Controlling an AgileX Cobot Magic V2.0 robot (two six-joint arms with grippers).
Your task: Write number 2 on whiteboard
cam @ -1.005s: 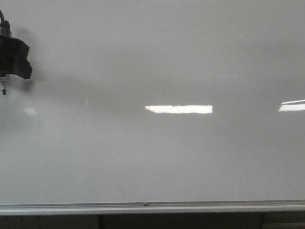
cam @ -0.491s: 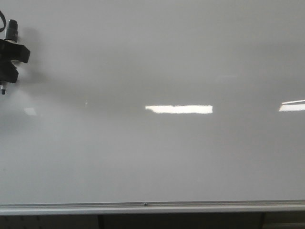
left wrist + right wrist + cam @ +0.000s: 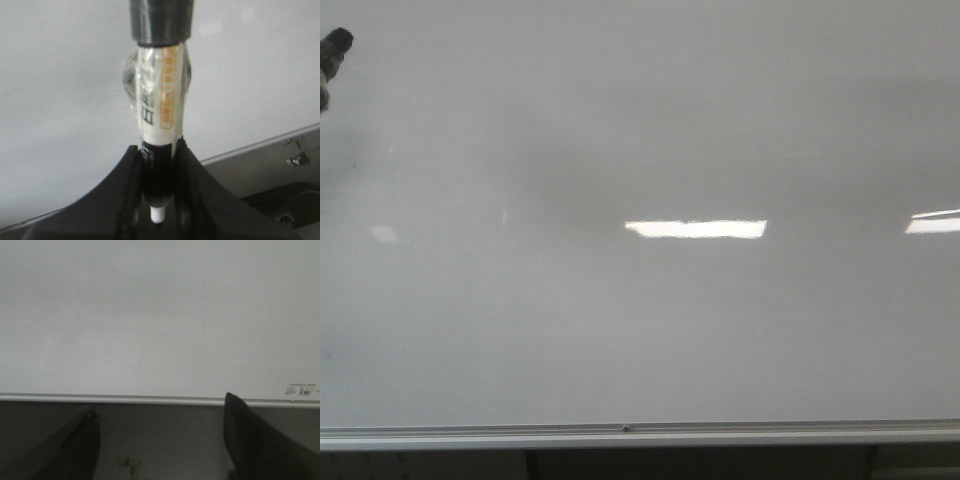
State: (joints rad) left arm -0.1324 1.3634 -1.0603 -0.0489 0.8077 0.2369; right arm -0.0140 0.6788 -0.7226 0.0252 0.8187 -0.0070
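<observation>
The whiteboard [image 3: 650,120] fills the front view, glossy white-grey, with a silver bottom rail [image 3: 640,436]. No number 2 shows on it in any view. In the front view only the dark end of the marker [image 3: 334,48] shows at the far left edge; the left gripper itself is out of that view. In the left wrist view my left gripper [image 3: 159,165] is shut on the marker [image 3: 160,100], a clear and white pen with a black cap end. My right gripper [image 3: 159,412] is open and empty, facing the board's lower rail [image 3: 150,399].
Bright rectangular light reflections [image 3: 695,229] lie on the board, one more at the right edge [image 3: 932,222]. A small label [image 3: 301,390] sits at the board's lower corner in the right wrist view. Dark space lies below the rail [image 3: 700,465].
My left gripper with the marker has moved up and left, almost out of the front view. The board shows no new mark.
</observation>
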